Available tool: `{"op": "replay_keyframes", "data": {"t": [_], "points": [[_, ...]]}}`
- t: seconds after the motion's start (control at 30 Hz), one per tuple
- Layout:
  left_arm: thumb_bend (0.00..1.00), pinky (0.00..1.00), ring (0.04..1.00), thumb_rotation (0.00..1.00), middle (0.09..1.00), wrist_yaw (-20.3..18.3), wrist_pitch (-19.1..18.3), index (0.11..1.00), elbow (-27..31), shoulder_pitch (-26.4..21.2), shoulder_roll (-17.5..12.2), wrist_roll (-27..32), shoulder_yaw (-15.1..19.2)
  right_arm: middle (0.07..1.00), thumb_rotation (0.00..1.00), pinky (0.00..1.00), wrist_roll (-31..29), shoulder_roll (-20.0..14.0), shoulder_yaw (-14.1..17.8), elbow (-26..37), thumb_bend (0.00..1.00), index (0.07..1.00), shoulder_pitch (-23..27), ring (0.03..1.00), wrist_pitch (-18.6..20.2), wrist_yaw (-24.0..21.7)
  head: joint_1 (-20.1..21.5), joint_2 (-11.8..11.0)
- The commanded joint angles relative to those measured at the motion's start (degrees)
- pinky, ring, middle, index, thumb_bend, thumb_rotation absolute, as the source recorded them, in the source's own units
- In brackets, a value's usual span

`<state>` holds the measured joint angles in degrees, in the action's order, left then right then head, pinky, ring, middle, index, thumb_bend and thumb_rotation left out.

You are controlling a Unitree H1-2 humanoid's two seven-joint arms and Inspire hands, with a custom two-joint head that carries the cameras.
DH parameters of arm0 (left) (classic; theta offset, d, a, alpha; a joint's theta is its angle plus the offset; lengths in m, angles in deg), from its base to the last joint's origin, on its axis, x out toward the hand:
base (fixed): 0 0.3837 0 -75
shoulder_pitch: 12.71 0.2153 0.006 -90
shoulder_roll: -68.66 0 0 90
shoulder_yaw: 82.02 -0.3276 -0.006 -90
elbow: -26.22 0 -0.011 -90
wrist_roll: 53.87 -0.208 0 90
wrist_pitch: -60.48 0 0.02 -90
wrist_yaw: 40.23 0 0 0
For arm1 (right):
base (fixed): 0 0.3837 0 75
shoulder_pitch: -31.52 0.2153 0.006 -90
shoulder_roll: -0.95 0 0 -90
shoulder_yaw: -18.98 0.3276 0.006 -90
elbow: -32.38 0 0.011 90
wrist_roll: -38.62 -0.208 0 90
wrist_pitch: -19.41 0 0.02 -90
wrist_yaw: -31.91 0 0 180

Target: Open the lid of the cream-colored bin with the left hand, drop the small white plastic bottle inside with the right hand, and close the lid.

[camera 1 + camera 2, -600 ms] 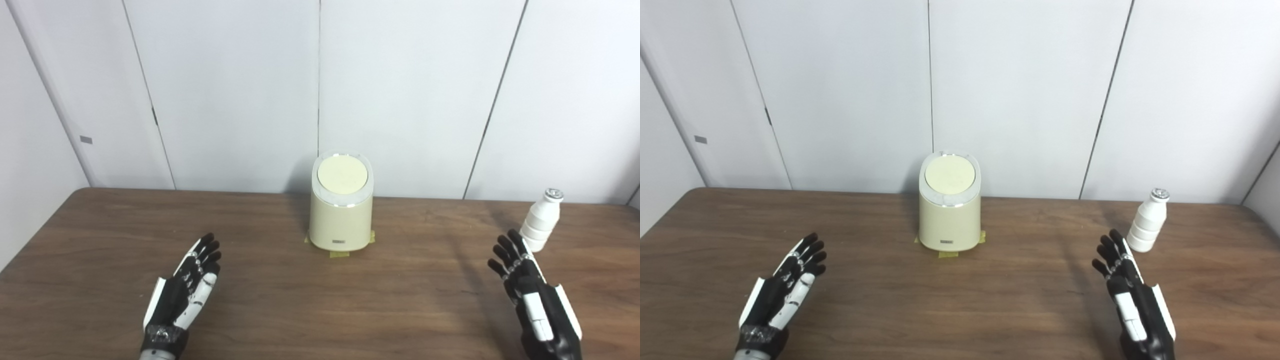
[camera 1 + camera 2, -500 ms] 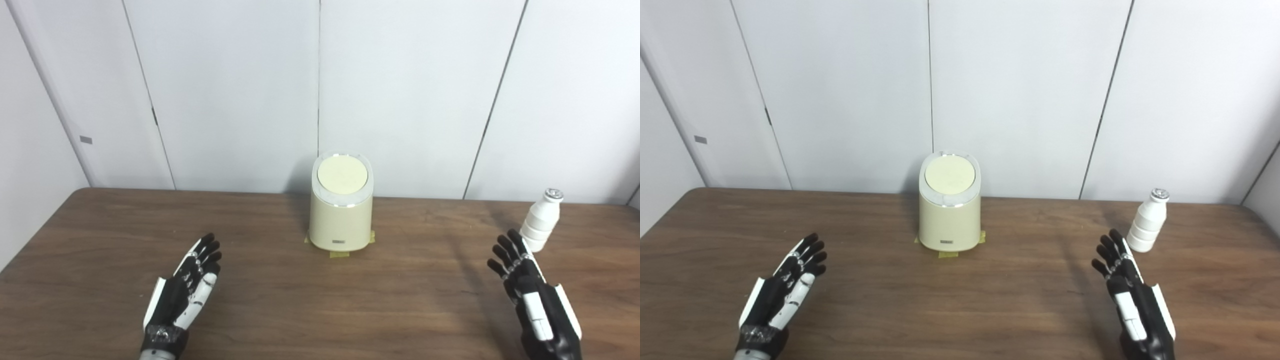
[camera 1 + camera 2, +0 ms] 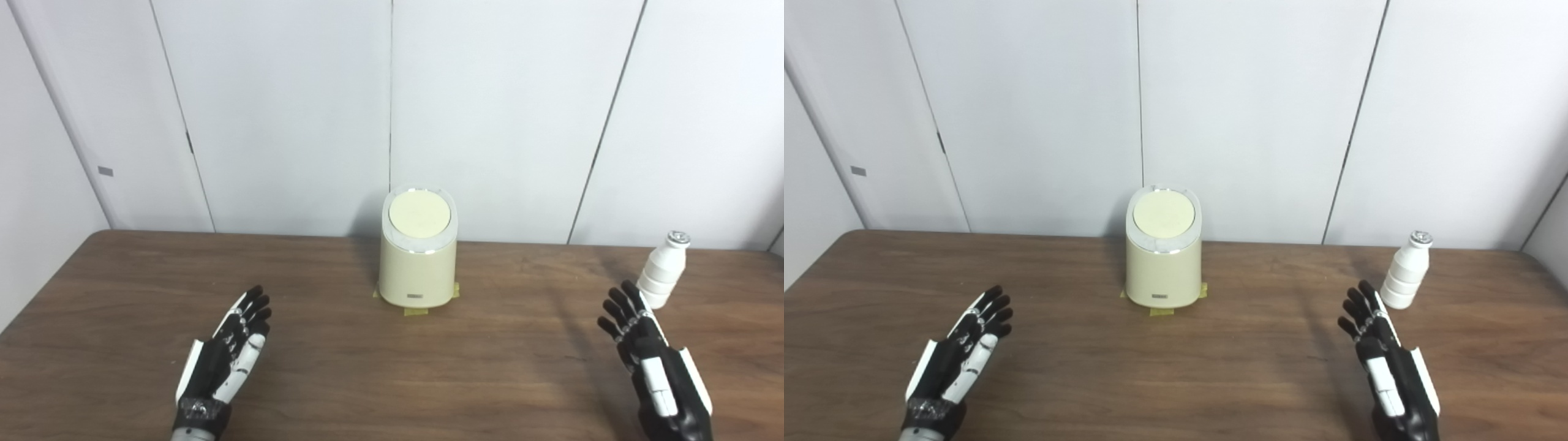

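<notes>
Nothing has moved since the earlier frames, operator: both hands and both objects sit exactly where they were. Your small white plastic bottle (image 3: 661,271) stands upright at the far right of the table (image 3: 343,380), long axis vertical, silver cap pointing straight up, with its ribbed base on the wood. It is well apart from the cream-colored bin (image 3: 418,263), which sits at the middle of the table toward the far edge, close to the white panelled wall (image 3: 490,110). The bin stands upright too, and its round lid (image 3: 419,215) is down and flat, facing up and tipped slightly toward you. Strips of yellow tape (image 3: 416,310) show under the bin's near edge.

Your right hand (image 3: 652,361) hovers low at the near right, fingers extended and pointing away toward the far side, holding nothing; its fingertips (image 3: 626,288) end just near and left of the bottle's base, and you cannot tell from here whether they touch it. Your left hand (image 3: 226,355) rests low at the near left, palm partly turned up, fingers apart and angled toward the far right, also holding nothing, well short of the bin.

You have a broad stretch of bare wood between the two hands and in front of the bin. The bottle stands near the table's far edge.
</notes>
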<state>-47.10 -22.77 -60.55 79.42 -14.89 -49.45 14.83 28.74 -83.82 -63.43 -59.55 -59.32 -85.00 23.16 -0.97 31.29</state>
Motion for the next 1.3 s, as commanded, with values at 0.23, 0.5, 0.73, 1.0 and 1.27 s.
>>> {"op": "replay_keyframes", "data": {"t": [0.23, 0.5, 0.73, 1.0, 1.27], "points": [[0.40, 0.85, 0.892, 0.53, 0.909, 0.6, -1.9, 0.948, -4.1, 4.7, 2.4, 0.9, -1.0, 0.952, 0.86, 0.89, -0.6, 1.5, -0.9, -9.9, 0.63, 0.962, -7.2, 0.941, -1.0, -1.0, -0.6, 0.7], [0.57, 0.83, 0.915, 0.34, 0.943, 1.6, -8.0, 0.990, 5.1, 3.6, 2.0, -0.2, -0.9, 0.948, 0.83, 0.89, -1.6, 1.9, -0.7, -10.3, 0.64, 0.960, -6.9, 0.937, -0.7, -1.5, -0.6, 0.7], [0.66, 0.83, 0.871, 0.23, 0.917, 2.6, -15.4, 0.972, 13.8, -2.8, -0.6, -5.6, -2.2, 0.953, 0.83, 0.88, -1.4, 2.2, -1.0, -10.7, 0.65, 0.963, -6.6, 0.943, -0.8, -1.5, -0.3, 0.5], [0.77, 0.87, 0.823, 0.17, 0.888, 2.5, -21.1, 0.947, 14.6, -13.1, -2.3, -11.4, -4.7, 0.953, 0.83, 0.87, -0.9, 2.2, -1.2, -10.8, 0.64, 0.962, -6.7, 0.942, -1.1, -1.3, 0.1, 0.3], [0.82, 0.74, 0.841, 0.14, 0.884, 2.6, -25.6, 0.926, 10.8, -21.5, -2.0, -15.0, -7.1, 0.950, 0.83, 0.87, -0.7, 2.2, -1.2, -10.9, 0.63, 0.962, -6.6, 0.941, -1.0, -1.2, 0.4, 0.2]]}}
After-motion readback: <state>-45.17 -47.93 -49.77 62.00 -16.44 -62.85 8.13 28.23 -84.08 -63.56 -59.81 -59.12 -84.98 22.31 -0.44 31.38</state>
